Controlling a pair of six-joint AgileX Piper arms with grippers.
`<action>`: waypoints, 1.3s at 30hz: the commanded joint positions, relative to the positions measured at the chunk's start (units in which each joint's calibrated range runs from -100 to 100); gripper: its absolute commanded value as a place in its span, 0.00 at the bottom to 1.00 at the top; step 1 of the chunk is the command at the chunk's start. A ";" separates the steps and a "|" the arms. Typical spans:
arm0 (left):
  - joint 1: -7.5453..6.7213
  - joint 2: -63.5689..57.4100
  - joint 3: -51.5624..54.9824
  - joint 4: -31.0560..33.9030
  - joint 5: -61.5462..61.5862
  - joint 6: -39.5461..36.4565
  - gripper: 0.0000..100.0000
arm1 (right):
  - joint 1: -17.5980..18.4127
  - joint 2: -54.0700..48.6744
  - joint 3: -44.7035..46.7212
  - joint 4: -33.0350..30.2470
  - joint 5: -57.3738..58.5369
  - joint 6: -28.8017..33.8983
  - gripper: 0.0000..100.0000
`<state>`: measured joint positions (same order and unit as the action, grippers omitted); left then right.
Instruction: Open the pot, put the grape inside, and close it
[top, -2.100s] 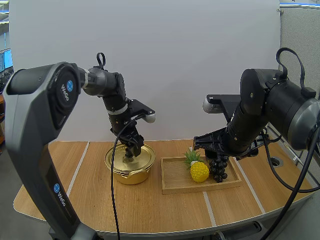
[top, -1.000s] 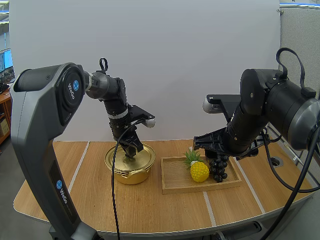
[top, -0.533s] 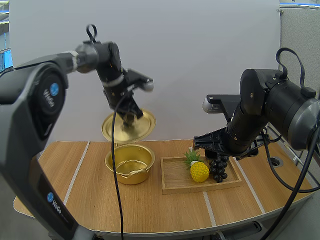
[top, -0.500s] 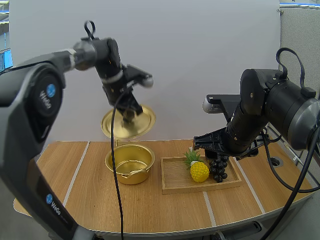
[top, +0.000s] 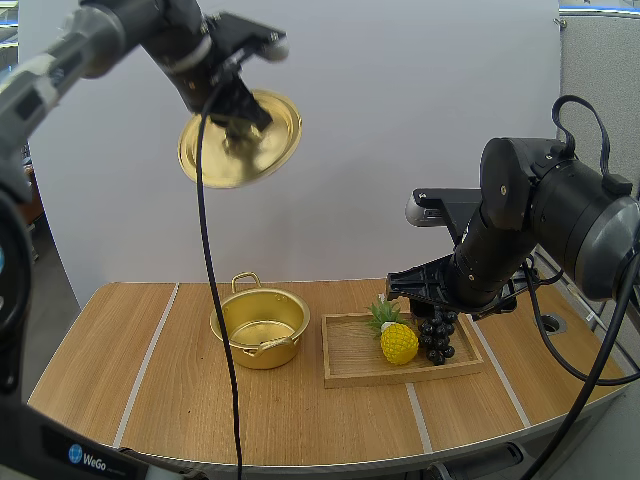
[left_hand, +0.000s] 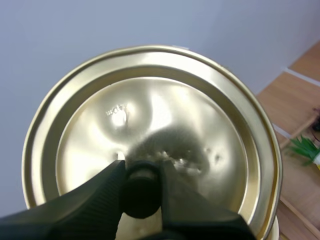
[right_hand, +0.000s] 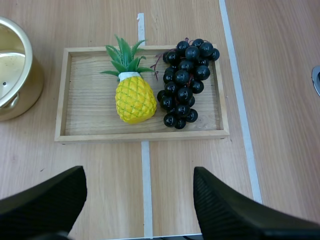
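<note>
Our left gripper (left_hand: 141, 172), pinching the lid (top: 240, 140), has climbed well clear of the open pot (top: 260, 320); our right gripper (right_hand: 137, 177) hangs spread over the tray (right_hand: 62, 100) (grapes (right_hand: 185, 82) apparently untouched).

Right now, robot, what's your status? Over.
Left tool shut on lid, held high. Right tool open over tray. Grapes in tray, pineapple close beside. Pot open.

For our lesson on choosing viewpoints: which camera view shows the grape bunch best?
Right wrist view: the whole grape bunch lies in the tray beside the pineapple. The high view shows it partly behind the right arm; the left wrist view faces the lid.
</note>
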<state>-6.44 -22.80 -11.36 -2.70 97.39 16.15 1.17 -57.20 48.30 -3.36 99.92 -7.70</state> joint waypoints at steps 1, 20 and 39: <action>-0.19 -2.78 -3.17 1.93 -5.89 -2.83 0.00 | -0.22 -0.10 -0.55 0.11 0.08 -0.33 1.00; -0.05 -7.20 -14.84 5.12 -18.58 -8.17 0.00 | -0.22 5.05 -0.55 -11.12 -1.38 5.26 1.00; -0.05 -7.20 -14.84 5.12 -20.07 -6.61 0.00 | -6.52 25.04 -5.16 -7.37 -17.61 -1.04 1.00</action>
<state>-6.44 -29.83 -25.80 1.69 79.36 9.21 -0.90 -37.67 47.38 -14.10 86.32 -2.69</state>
